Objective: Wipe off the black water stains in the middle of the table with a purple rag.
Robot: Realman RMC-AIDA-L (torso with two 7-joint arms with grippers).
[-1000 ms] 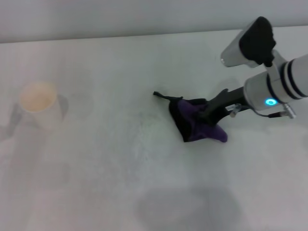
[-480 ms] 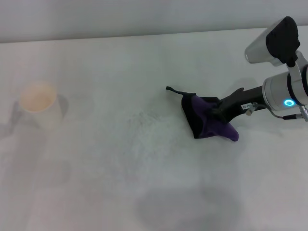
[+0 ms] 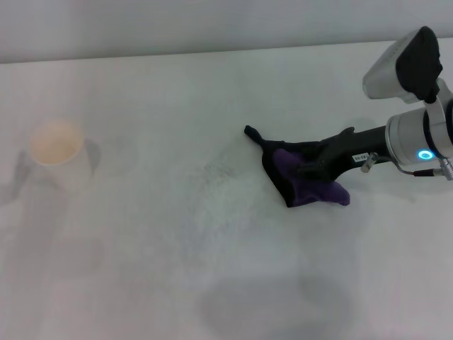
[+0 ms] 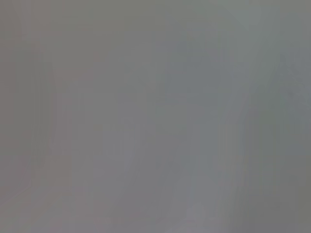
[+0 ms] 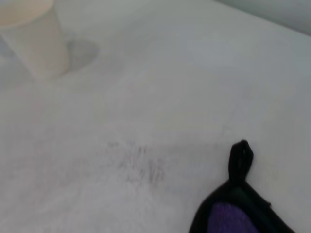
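Observation:
My right gripper (image 3: 312, 168) is starting to open on the purple rag (image 3: 306, 185), which lies on the white table (image 3: 141, 269), right of the middle. The rag is bunched, and its black corner loop (image 3: 252, 133) trails toward the table's middle. The rag's edge and loop also show in the right wrist view (image 5: 238, 199). No round black blot shows. Only faint grey streaks (image 3: 212, 173) lie left of the rag, and they show in the right wrist view (image 5: 141, 167) too. The left gripper is out of view. The left wrist view is a blank grey.
A white paper cup (image 3: 56, 152) stands at the far left of the table, and it shows in the right wrist view (image 5: 34, 41). The table's far edge meets a grey wall (image 3: 212, 28) at the back.
My right gripper dragged the rag to the right, away from the grey streaks, over the first half second. Since then it has barely moved.

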